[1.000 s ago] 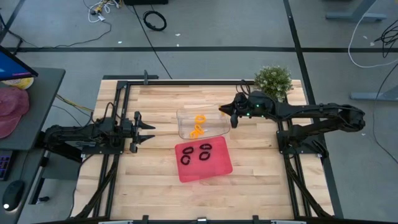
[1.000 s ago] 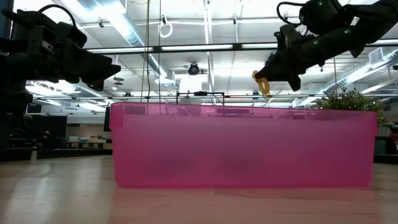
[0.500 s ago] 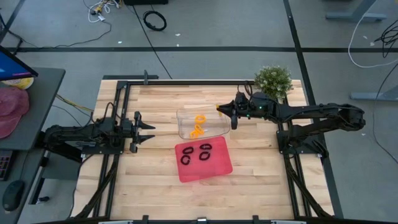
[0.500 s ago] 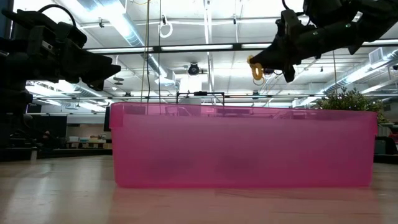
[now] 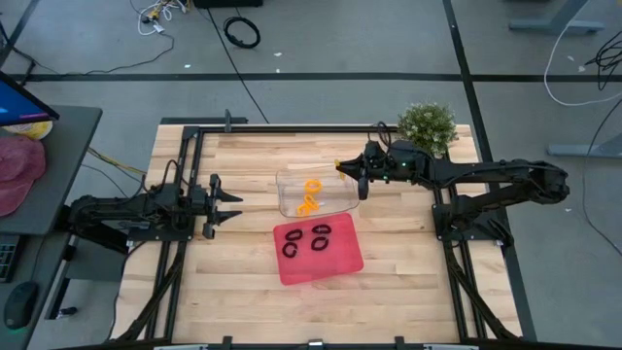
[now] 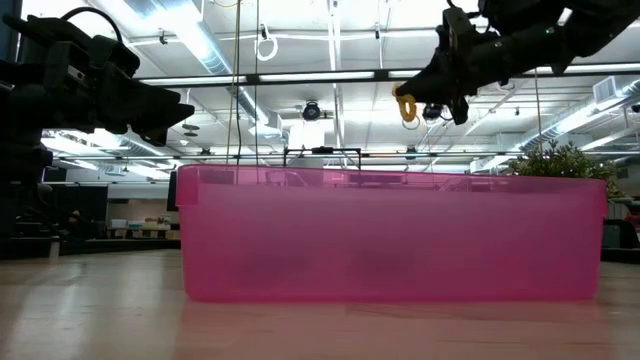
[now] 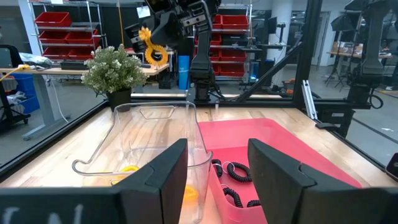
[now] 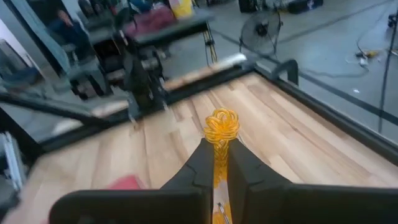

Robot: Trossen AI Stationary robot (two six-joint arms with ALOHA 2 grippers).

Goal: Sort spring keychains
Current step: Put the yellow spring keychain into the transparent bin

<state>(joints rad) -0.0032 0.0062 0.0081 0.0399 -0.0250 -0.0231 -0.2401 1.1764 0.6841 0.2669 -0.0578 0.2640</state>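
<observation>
From above, your right end effector (image 5: 342,166) grips an orange spring keychain (image 5: 338,164) right of frame centre, beside the clear bin (image 5: 316,193) — drop-off comes next. Low view: it hangs upper right. Your left end effector (image 5: 231,206) waits half-open, empty.

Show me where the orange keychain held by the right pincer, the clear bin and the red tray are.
orange keychain (image 8: 222,126): right wrist view, coiled loop.
clear bin (image 5: 292,178): high view, rim.
red tray (image 5: 335,262): high view, floor.
</observation>
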